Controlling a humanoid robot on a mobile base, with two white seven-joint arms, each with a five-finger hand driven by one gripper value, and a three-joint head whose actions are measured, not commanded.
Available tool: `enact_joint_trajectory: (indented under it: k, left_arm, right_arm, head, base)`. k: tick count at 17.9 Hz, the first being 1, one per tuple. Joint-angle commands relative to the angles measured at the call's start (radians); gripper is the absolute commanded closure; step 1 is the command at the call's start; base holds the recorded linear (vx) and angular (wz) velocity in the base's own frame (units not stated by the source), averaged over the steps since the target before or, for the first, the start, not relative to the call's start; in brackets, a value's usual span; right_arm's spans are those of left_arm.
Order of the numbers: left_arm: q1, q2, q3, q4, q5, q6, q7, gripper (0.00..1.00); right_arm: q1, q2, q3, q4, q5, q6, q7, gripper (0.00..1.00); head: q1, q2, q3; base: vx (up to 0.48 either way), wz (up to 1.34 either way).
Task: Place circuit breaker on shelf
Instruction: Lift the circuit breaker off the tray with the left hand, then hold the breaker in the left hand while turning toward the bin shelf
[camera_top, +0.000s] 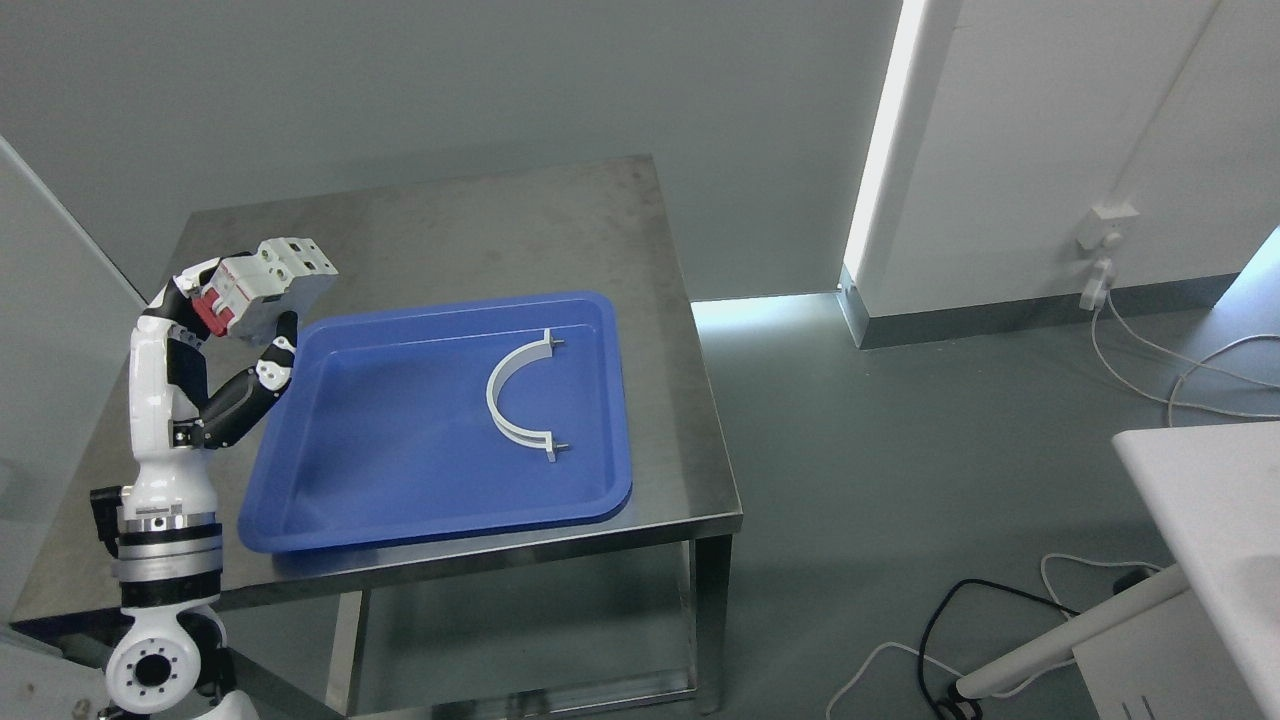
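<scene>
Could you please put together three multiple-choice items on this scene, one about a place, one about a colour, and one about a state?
1. Where does the white curved clamp lie?
A. On the floor
B. Inside the tray
C. On the bare table top beside the tray

2. What colour is the tray?
A. Blue
B. Green
C. Yellow

3. What is the state of the left hand?
A. Open and flat on the table
B. Curled and holding nothing
C. Closed on the circuit breaker

Answers:
1. B, since the clamp rests on the tray's floor, right of its middle.
2. A, since the whole tray is blue against the grey steel table.
3. C, since the fingers wrap the red and white breaker and hold it lifted past the tray's left edge.
</scene>
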Motion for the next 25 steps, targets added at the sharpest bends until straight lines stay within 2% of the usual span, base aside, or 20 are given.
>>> enact_joint_trajectory:
  k: [1,6,20,25]
  left_arm:
    - [0.08,-0.008,-0.027,-0.05,0.003,-0.023,0.001,0.82]
    - [0.123,-0.008,-0.007,-0.05,0.003,-0.07,0.001,0.82]
    - [0.151,-0.008,-0.006,-0.05,0.003,-0.08,-0.001,0.82]
    - [0.154,-0.008,-0.004,-0.048,0.003,-0.124,-0.024,0.82]
  right_arm:
    - [0.017,-0.017,0.0,0.0,0.0,-0.035,0.001,0.0]
    - [0.017,-0.017,0.0,0.0,0.0,-0.035,0.001,0.0]
    - [0.017,-0.017,0.0,0.0,0.0,-0.035,0.001,0.0]
    - [0.017,-0.017,0.0,0.0,0.0,-0.035,0.001,0.0]
  head:
    - [0.0,0.0,0.0]
    - [0.0,0.0,0.0]
    - [0.0,0.0,0.0]
    - [0.0,0.0,0.0]
  base:
    - [0.0,0.0]
    - [0.0,0.0]
    - [-0.008,0.01]
    - [-0.126,-0.14]
